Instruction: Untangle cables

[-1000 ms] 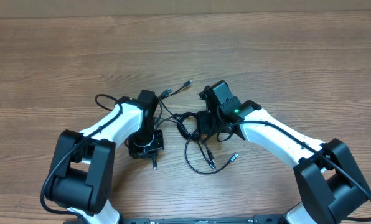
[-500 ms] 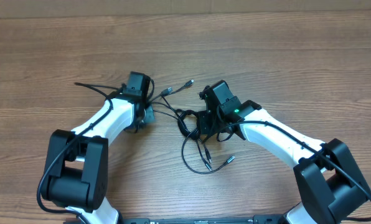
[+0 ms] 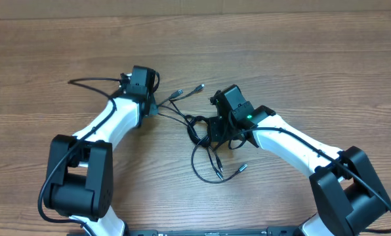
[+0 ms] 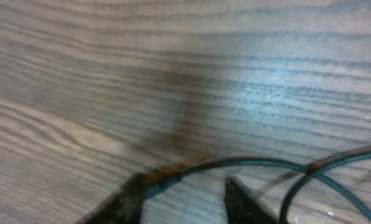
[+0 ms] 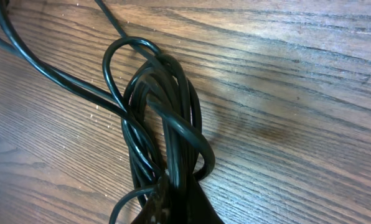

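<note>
Knotted cables on desk, bundle at closed right gripper. Left gripper beside bundle, released, jaws parted, one strand lying between. Cords look light, limp, slick; probably best taken near plug end.

Left fingers parted, right fingers clamped

Table: brown wood-grain top, grain running side to side, fills nearly all of the overhead view. Beyond the table's far edge, a paler tan strip; cannot tell what it is. Light on the table even, shadows soft. Left wrist view: whitish glare patch on the table's grain. Right wrist view: fine pale specks on the table.
</note>
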{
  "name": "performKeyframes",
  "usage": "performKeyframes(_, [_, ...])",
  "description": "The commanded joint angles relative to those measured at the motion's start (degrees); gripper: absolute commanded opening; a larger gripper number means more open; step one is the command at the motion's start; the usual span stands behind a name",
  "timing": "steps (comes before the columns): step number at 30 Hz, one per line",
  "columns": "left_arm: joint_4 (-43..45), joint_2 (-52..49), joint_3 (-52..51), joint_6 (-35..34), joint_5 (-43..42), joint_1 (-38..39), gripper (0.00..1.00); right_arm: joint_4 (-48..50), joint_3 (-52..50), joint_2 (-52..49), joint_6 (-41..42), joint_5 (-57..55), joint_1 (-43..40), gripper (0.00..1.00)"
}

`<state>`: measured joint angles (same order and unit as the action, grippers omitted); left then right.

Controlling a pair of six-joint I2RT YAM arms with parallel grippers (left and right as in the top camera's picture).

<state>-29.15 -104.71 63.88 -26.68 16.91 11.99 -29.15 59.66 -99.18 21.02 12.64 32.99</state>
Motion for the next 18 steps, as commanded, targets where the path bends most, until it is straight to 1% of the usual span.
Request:
performKeyframes(1, [-9.1,5.6,8.0,0.3,-7.2,-0.2,0.73,1.1,0.4,0.5,1.8,2.5,-0.2,0.04])
performKeyframes(2, [-11.8,6.8,9.9,0.3,-11.9,-0.3,0.75,1.8,0.4,0.5,2.5,4.1,-0.4,0.04])
performKeyframes(4, [-14.9,8.7,11.9,1.1,-19.9,-0.5,0.76,3.6,0.4,0.5,3.0,7.9,-0.5,0.04])
performKeyframes(6, [-16.0,10.8,12.4,4.7,-32.0,-0.5,0.77,6.5,0.4,0.5,3.0,13.8,-0.6,0.04])
performKeyframes(7, [-16.9,10.9,12.4,5.4,-33.7,-0.5,0.78,7.5,0.4,0.5,3.4,15.9,-0.6,0.04])
performKeyframes(8, [-18.5,10.5,12.3,5.5,-33.9,-0.5,0.89,8.6,0.4,0.5,5.3,19.1,-0.9,0.04])
performKeyframes(9, [-19.2,10.2,12.3,5.6,-33.9,-0.6,0.91,9.1,0.4,0.5,6.3,20.4,-1.2,0.04])
performKeyframes(10, [-19.9,9.8,12.3,5.5,-34.3,-0.9,1.00,9.7,0.4,0.5,7.4,22.8,-1.7,0.04])
performKeyframes(12, [-20.8,8.9,12.2,7.4,-38.1,-1.7,1.00,10.9,0.4,0.5,7.7,26.8,-2.8,0.04])
performKeyframes(15, [-22.8,7.3,12.1,12.1,-48.8,-4.0,1.00,12.0,0.4,0.5,8.7,31.9,-5.2,0.04])
performKeyframes(18, [-24.3,6.0,12.0,15.4,-51.0,-6.1,1.00,11.8,0.4,0.5,10.7,32.7,-7.3,0.04])
